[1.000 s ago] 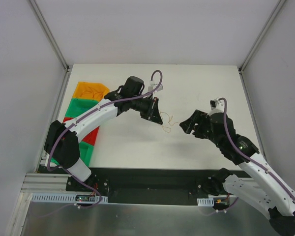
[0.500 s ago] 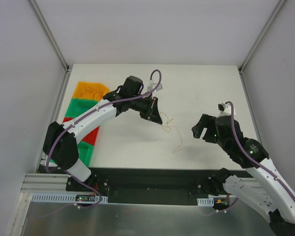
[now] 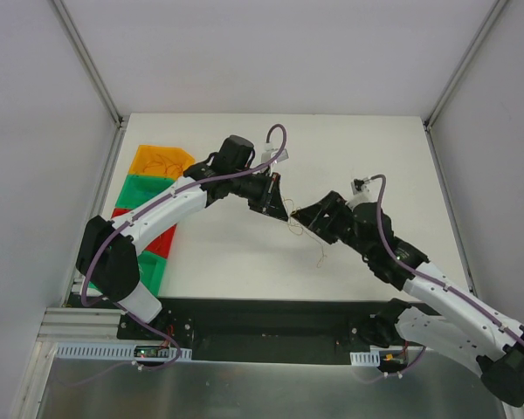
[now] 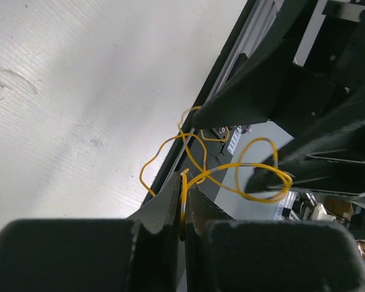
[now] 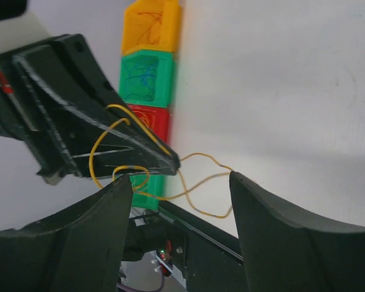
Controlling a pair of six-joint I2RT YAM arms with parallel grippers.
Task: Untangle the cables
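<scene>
The left gripper hung above the middle of the white table, its jaws pressed fully together. In the left wrist view, the left gripper pinched one thin yellow-orange strand of the cables between its fingertips. From that pinch point the strand ran out into several loose loops in the air in front of the fingers.

The right gripper stood close against the left one, tip to tip, with its jaws spread wide and nothing clamped between them. In the right wrist view, the right gripper straddled the cables: loops lay in the gap between the two fingers and draped over the tips of the left gripper. Whether the inner face of either right finger touched a loop could not be determined. In the top view, the cables showed as a thin strand trailing down from between the two grippers toward the table.

A row of bins lay along the left edge of the table: an orange bin, a green bin and a red bin. In the right wrist view, the orange bin held orange strands and the green bin held blue strands.
</scene>
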